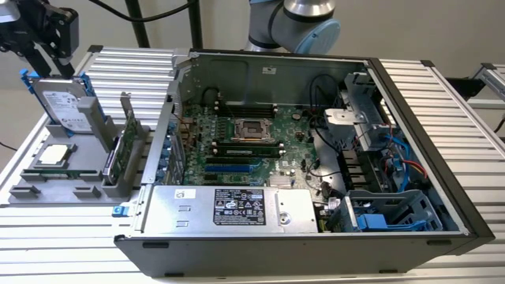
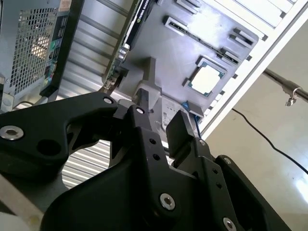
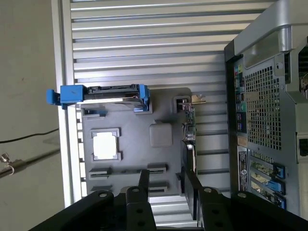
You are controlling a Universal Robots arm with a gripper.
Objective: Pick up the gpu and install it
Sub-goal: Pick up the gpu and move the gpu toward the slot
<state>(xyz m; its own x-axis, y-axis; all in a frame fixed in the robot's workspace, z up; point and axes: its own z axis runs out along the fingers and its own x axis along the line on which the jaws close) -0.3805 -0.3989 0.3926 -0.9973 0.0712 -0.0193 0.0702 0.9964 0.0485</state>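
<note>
Claw point(image 3: 166, 186) wide open, holding nothing. The gpu point(image 3: 189, 140) stands upright in the gray tray point(image 3: 132, 126) below it, toward one finger's side.

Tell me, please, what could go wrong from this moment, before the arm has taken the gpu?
1. In the exterior view the open pincer hangs nearest the hard drive, not the gpu; going down here might knock or grab the wrong part.
2. The gpu stands on edge in the gray holder, close beside the computer case; a finger might strike that wall.
</note>
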